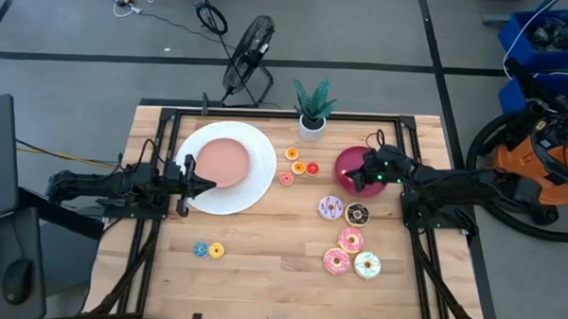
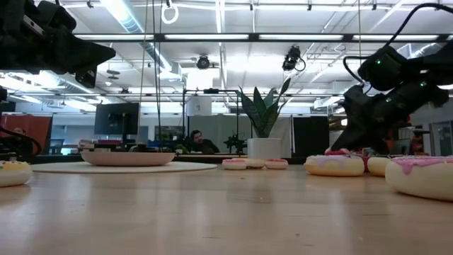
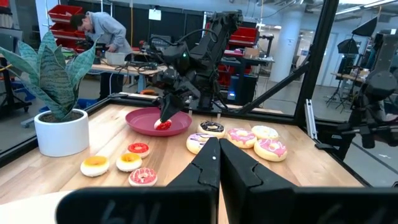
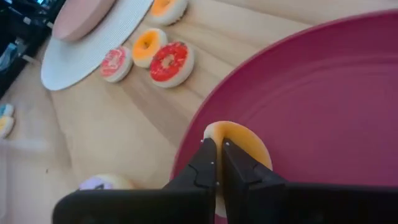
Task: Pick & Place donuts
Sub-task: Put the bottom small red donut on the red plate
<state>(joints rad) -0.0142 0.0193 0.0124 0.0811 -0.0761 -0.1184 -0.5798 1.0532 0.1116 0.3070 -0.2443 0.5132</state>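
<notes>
Pinched in the right gripper (image 4: pixel 219 149)'s closed fingers, a small red-frosted toy donut (image 3: pixel 163 125) sits in the magenta dish (image 1: pixel 346 165) at three o'clock; five sprinkled donuts (image 1: pixel 349 239) at five o'clock and small ones elsewhere remain; left gripper (image 3: pixel 217 148) closed, empty, at nine o'clock.

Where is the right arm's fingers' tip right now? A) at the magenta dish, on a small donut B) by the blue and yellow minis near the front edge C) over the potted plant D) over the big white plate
A: the right gripper has its fingers shut on a small donut at the magenta dish, far from the white plate.
</notes>
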